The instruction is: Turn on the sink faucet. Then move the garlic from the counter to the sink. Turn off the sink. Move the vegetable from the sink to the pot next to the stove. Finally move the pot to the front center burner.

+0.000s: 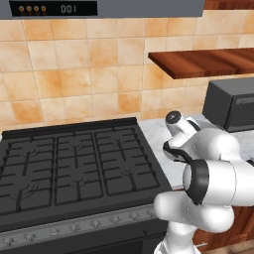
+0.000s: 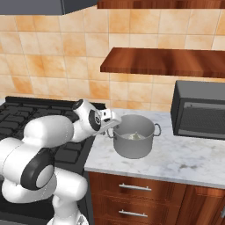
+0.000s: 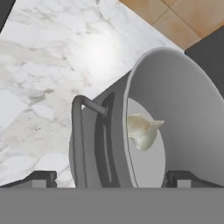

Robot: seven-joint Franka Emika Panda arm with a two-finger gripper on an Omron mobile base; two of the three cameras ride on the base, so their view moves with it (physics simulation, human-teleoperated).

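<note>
On marble counter (image 2: 184, 160): grey pot (image 2: 134, 147).

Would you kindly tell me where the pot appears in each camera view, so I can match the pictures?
Left base view: I cannot find it; the arm covers the counter right of the stove.
Right base view: the pot stands centre on the counter, garlic inside.
Hand view: lower centre-right, seen on its side, garlic inside.
Shared landmark: the white marble counter.
</note>
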